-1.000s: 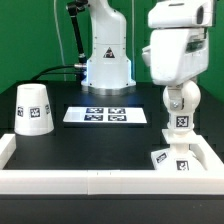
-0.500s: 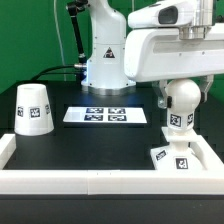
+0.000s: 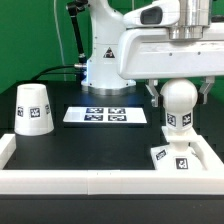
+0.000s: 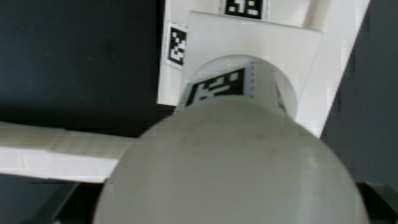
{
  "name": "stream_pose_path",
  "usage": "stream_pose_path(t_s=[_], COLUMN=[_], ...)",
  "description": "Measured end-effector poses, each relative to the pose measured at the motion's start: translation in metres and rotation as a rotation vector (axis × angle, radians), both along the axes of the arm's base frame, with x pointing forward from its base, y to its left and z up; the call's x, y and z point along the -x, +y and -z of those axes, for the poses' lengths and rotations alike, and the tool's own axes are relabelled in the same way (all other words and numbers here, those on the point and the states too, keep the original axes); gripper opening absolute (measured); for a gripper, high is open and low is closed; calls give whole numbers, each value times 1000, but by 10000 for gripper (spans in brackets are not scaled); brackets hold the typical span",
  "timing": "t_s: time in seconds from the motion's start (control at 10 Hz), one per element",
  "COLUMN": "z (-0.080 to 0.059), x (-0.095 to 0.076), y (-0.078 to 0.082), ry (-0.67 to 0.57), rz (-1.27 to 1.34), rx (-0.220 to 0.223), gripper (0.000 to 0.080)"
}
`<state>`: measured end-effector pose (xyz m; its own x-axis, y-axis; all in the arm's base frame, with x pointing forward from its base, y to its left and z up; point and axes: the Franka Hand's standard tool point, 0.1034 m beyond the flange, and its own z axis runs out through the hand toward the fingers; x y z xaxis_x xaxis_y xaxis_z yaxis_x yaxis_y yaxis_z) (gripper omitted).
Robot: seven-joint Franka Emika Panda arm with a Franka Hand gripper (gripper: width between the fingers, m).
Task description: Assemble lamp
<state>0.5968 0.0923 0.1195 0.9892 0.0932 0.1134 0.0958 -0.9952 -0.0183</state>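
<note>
The white round bulb stands neck down at the exterior view's right, with a tag on its neck. My gripper is shut on the bulb's round head, with a dark finger on each side. The bulb's neck sits in the top of the base, which lies in the front right corner and shows two tags. In the wrist view the bulb fills most of the picture and my fingers show at the lower corners. The base lies beyond it. The tapered shade stands upright at the exterior view's left.
The marker board lies flat in the middle of the black table. A low white wall runs along the front and sides. The robot's white pedestal stands at the back.
The arm's wrist and forearm have swung round, so the big white link now lies across the top of the exterior view. The bulb has stayed in the top of the base, shifting only slightly.
</note>
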Motion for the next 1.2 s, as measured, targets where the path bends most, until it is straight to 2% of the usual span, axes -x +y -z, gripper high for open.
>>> stream_pose_path(t_s=[0.2,0.5,0.6,0.9,1.0,1.2], z=[1,3,3,1,2,3], x=[3,7,8,3,2,2], y=[-1,6,8,14,13,11], ry=[20,65,79,137,149,158], rz=[262,664,719,997,1060,1111], rx=[-21,-74,-79,-131,-150,-160], gripper=[579,579,579,579,579,579])
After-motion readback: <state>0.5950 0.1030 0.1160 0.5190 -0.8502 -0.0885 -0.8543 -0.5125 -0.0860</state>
